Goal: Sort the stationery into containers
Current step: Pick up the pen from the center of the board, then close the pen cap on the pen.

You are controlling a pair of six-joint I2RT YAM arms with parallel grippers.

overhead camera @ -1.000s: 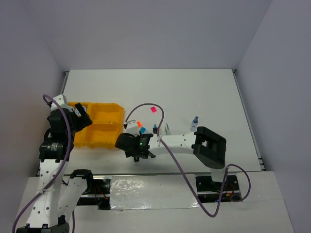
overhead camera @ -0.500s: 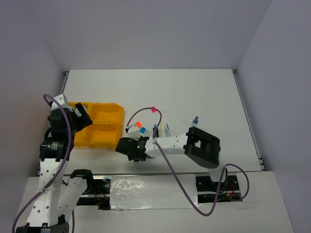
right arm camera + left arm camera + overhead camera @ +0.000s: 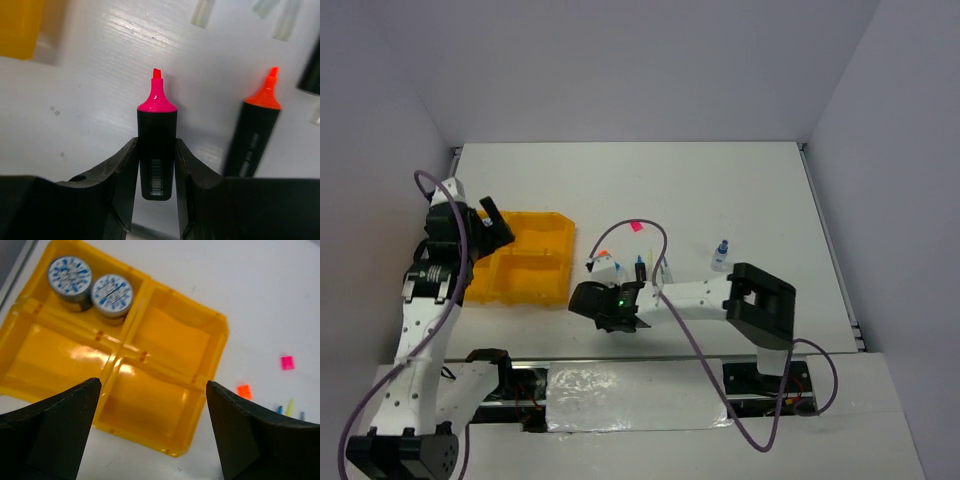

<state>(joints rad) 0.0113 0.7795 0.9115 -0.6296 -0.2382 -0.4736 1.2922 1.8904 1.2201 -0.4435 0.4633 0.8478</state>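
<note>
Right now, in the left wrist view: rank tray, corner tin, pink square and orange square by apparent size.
1. tray
2. corner tin
3. pink square and orange square: they look alike, so not ranked.

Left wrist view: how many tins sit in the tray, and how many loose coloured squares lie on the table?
Round blue-and-white tins, sharing one compartment of the yellow plastic tray: 2
Small coloured squares on the white table, one pink, one orange: 2
Total: 4
</note>
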